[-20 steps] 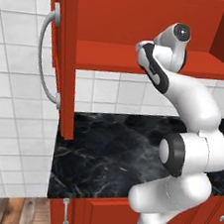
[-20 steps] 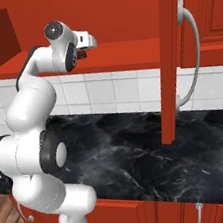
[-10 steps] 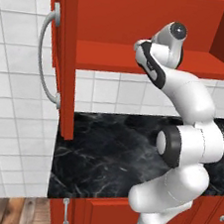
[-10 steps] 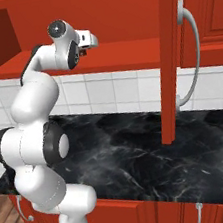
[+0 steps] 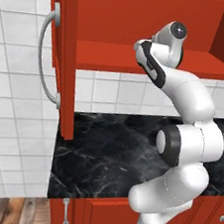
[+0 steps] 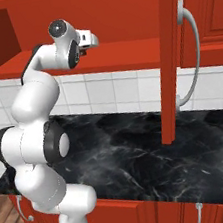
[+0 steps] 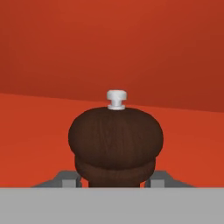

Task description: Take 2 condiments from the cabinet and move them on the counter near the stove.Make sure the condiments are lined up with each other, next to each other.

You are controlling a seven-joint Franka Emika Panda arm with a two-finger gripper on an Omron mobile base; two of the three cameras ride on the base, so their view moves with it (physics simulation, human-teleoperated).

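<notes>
Elbow swung round since a second ago, while the gripper [image 6: 92, 37] moved a little further into the cabinet [image 5: 145, 23].

At 6 o'clock in the hand view the dark-brown shaker [image 7: 116, 144] sits between the fingers [image 7: 66, 178], which flank its neck closely; whether they truly pinch it I cannot tell. Judging by this, the first condiment is about to be lifted towards the counter [image 5: 108, 153], which lies at 6 o'clock below the shelf.

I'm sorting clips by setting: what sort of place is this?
Most likely a kitchen, rendered rather than real: a red wall cabinet with its door open, a black marble-look counter on red base cabinets, a white tiled wall, and a brown shaker on the shelf.
</notes>
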